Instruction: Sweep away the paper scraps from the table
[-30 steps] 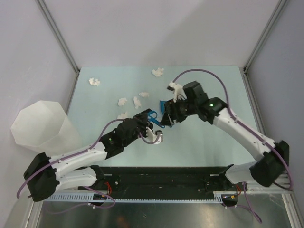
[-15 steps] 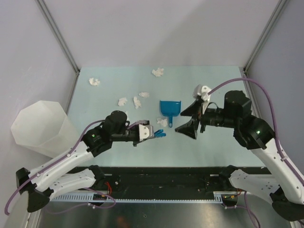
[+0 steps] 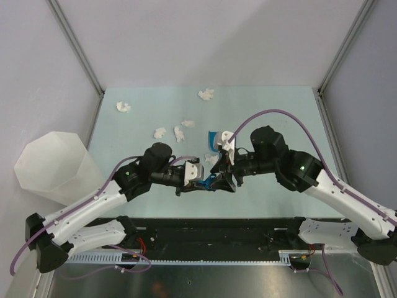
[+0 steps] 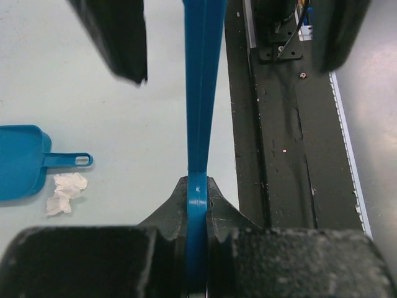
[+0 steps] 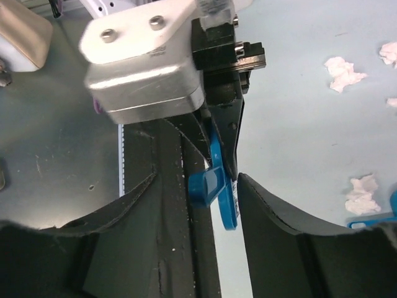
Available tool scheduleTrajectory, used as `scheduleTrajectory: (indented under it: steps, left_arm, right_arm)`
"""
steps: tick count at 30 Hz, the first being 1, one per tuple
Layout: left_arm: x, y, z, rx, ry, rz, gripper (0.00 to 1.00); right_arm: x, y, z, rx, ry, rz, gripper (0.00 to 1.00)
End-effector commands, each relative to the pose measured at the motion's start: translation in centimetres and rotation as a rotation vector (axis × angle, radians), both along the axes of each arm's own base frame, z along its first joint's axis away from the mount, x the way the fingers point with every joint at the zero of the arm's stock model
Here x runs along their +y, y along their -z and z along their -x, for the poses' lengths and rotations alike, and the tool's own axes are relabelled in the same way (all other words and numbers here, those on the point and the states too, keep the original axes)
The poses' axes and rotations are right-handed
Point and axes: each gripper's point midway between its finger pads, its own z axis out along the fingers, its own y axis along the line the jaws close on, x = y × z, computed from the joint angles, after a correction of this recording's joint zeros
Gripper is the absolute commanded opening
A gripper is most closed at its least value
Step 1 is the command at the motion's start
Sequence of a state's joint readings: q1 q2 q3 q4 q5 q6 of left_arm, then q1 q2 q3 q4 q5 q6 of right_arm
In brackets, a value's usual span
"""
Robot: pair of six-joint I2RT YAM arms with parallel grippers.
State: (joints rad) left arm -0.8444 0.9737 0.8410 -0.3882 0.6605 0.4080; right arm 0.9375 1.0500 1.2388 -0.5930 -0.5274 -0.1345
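Several white paper scraps lie on the mint table: one at the far left, one at the back, a cluster and one by the dustpan. A blue dustpan rests mid-table, partly behind the right arm; it also shows in the left wrist view next to a scrap. My left gripper is shut on a thin blue tool. My right gripper faces it, its fingers closing around the tool's free end.
A translucent white bin stands off the table's left edge. The black base rail runs along the near edge. Grey walls with metal framing enclose the back and sides. More scraps show in the right wrist view.
The right arm swung back in from the right and its jaws narrowed around the tool's end. The left gripper kept hold of the blue tool and shifted toward the near edge.
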Motion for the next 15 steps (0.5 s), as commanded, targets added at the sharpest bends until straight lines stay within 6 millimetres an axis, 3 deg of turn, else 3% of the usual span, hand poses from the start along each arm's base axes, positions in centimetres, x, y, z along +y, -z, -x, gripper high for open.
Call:
scheduleTrajectory:
  steps: [1,3,6,7,11,12,13,14,15]
  left_arm:
    - [-0.2,-2.6,0.8,-0.007,0.038,0.065,0.0]
    - [-0.1,-2.6,0.6,-0.014,0.027,0.063,0.0]
    - [0.0,-2.7,0.7,-0.018,0.03,0.066,0.0]
    - [0.0,-2.8,0.7,-0.023,0.029,0.069,0.0]
    - [0.1,-2.6,0.5,-0.036,0.021,0.065,0.03]
    - [0.2,-2.4,-0.2,-0.046,-0.017,0.05,0.22]
    - [0.2,-2.3,-0.9,-0.054,-0.048,0.041,0.71]
    - [0.1,-2.7,-1.6,-0.057,-0.086,0.039,0.91]
    - [-0.1,-2.3,-2.5,-0.051,-0.122,0.023,1.0]
  right_arm:
    - [1.4,-0.2,-1.1,-0.036,0.019,-0.023,0.55]
    - [2.0,0.3,-1.1,-0.022,0.0,-0.018,0.51]
    - [2.2,1.3,-1.3,-0.009,-0.003,0.013,0.2]
    - [2.1,1.4,-1.4,-0.009,0.001,0.02,0.0]
    - [0.8,1.1,-2.6,-0.02,0.096,0.031,0.0]
    - [0.4,1.1,-3.4,-0.021,0.138,0.032,0.0]
    - [-0.4,0.9,-4.6,-0.009,0.209,0.026,0.0]
    - [-1.4,0.8,-6.4,-0.029,0.318,0.032,0.0]
    - [-2.3,0.2,-7.7,-0.044,0.403,0.014,0.0]
